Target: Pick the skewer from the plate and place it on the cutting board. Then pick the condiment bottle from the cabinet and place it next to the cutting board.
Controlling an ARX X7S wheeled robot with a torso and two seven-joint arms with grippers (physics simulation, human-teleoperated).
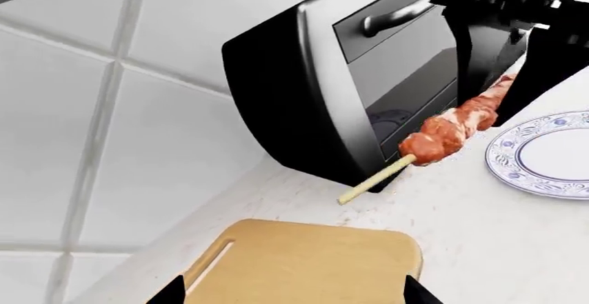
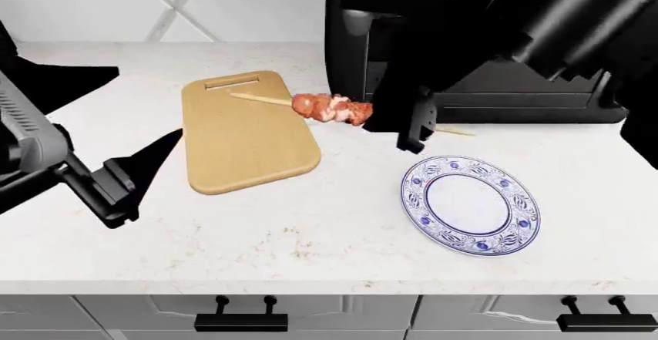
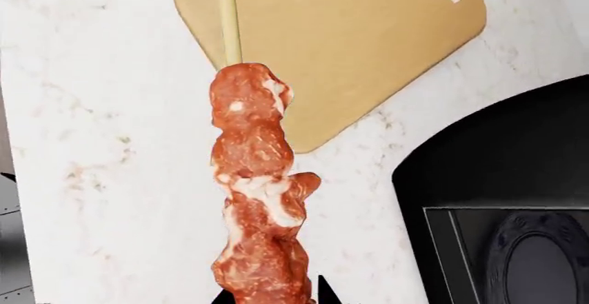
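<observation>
The skewer [image 2: 329,109] hangs in the air over the right edge of the tan cutting board [image 2: 246,136], its bare stick tip reaching over the board. My right gripper [image 2: 396,120] is shut on the skewer's meat end [image 3: 258,207], and the board [image 3: 341,42] lies beyond it. The white plate with the blue rim [image 2: 470,203] sits bare on the counter to the right. My left gripper [image 1: 292,297] is open at the board's near-left side, with only the board [image 1: 304,262] showing between its fingertips. From there the skewer [image 1: 451,128] and plate [image 1: 543,156] also show. The condiment bottle is out of view.
A black toaster oven [image 2: 483,62] stands at the back right against the tiled wall, close behind the skewer and my right arm. The white speckled counter [image 2: 308,232] ends at a front edge above drawers with black handles [image 2: 242,321].
</observation>
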